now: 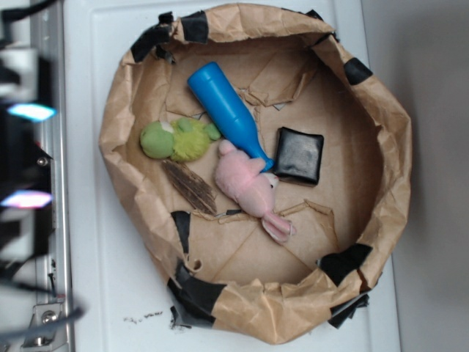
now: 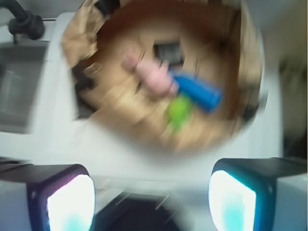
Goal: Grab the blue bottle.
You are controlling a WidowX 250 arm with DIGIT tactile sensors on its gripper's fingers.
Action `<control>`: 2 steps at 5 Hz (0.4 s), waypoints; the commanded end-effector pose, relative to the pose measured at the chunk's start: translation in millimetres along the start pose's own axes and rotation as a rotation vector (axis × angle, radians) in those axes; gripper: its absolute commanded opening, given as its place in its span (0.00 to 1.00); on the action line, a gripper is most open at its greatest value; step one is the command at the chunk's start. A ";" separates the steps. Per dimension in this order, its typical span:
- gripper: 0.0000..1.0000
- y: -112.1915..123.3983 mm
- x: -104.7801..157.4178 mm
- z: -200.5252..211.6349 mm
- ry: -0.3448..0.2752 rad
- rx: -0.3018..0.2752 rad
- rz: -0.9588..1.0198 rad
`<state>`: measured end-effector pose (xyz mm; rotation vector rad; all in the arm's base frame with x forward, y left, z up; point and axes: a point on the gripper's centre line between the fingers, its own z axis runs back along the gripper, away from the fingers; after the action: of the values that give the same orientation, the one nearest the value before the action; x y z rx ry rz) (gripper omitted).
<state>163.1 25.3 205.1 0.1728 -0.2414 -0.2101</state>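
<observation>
The blue bottle [image 1: 229, 114] lies on its side inside a brown paper basin [image 1: 381, 132], its neck pointing toward a pink plush toy [image 1: 245, 187]. It also shows, blurred, in the wrist view [image 2: 199, 92]. My gripper [image 1: 26, 154] is at the far left edge of the exterior view, outside the basin and well away from the bottle. In the wrist view the gripper [image 2: 151, 195] is open, its two glowing pads wide apart with nothing between them.
A green plush toy [image 1: 179, 139], a brown feather-like piece [image 1: 189, 185] and a black square pad [image 1: 299, 155] also lie in the basin. The basin's crumpled walls are patched with black tape. It stands on a white table [image 1: 88, 220].
</observation>
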 end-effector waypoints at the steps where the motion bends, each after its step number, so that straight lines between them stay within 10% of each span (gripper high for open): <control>1: 1.00 37.9 48.6 -49.4 0.092 -0.045 -0.177; 2: 1.00 40.8 45.3 -93.5 0.153 -0.078 -0.303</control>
<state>236.9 64.8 126.2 0.1284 -0.0252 -0.5172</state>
